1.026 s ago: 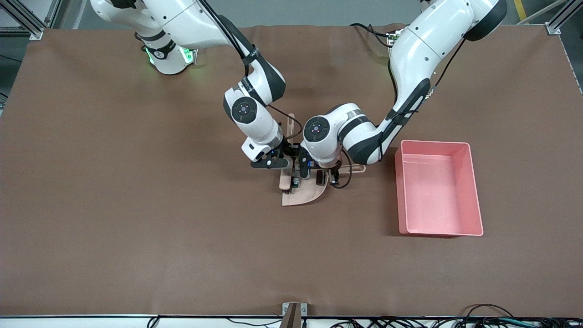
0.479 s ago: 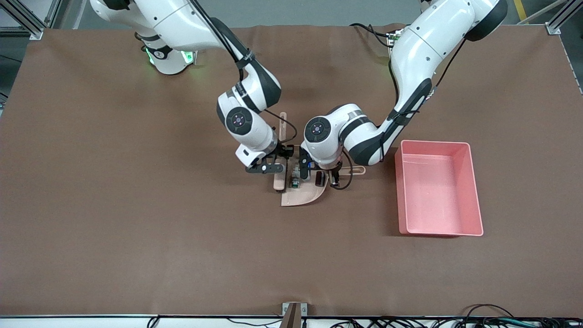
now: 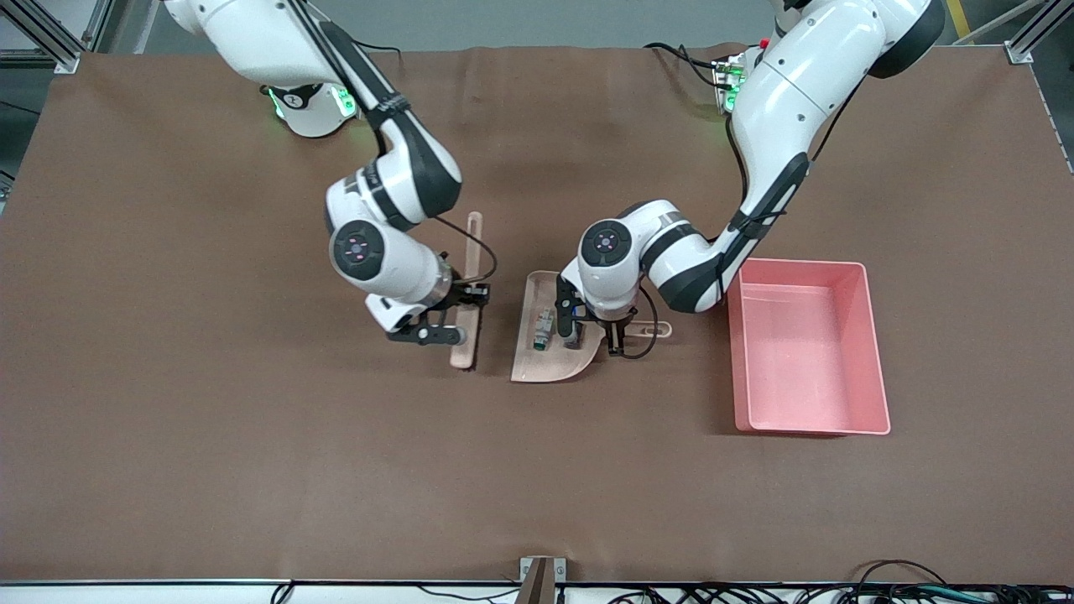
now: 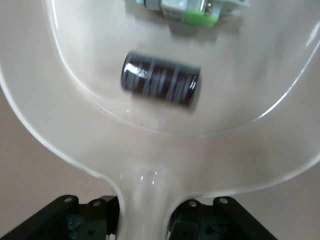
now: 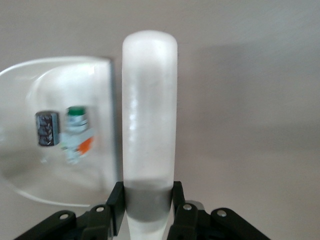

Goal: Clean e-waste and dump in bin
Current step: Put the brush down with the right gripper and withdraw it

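The beige dustpan (image 3: 547, 366) lies on the brown mat. In it are the white component with green markings (image 3: 544, 329) and the dark maroon block (image 3: 573, 333). My left gripper (image 3: 622, 334) is shut on the dustpan's handle. The left wrist view shows the pan (image 4: 150, 160), the maroon block (image 4: 160, 85) and the white component (image 4: 195, 10). My right gripper (image 3: 462, 317) is shut on a beige sweeping stick (image 3: 470, 260), apart from the pan toward the right arm's end. The right wrist view shows the stick (image 5: 149, 110), the pan (image 5: 90, 175) and both pieces (image 5: 47, 128) (image 5: 77, 132). The pink bin (image 3: 801, 352) is empty.
The bin stands beside the dustpan toward the left arm's end of the table, a short gap from the pan's handle. Brown mat (image 3: 252, 461) covers the whole table. Cables and a small bracket (image 3: 541, 579) lie along the edge nearest the front camera.
My right gripper has carried the stick away from the dustpan toward the right arm's end. The dustpan has shifted slightly, and both pieces now lie inside it.
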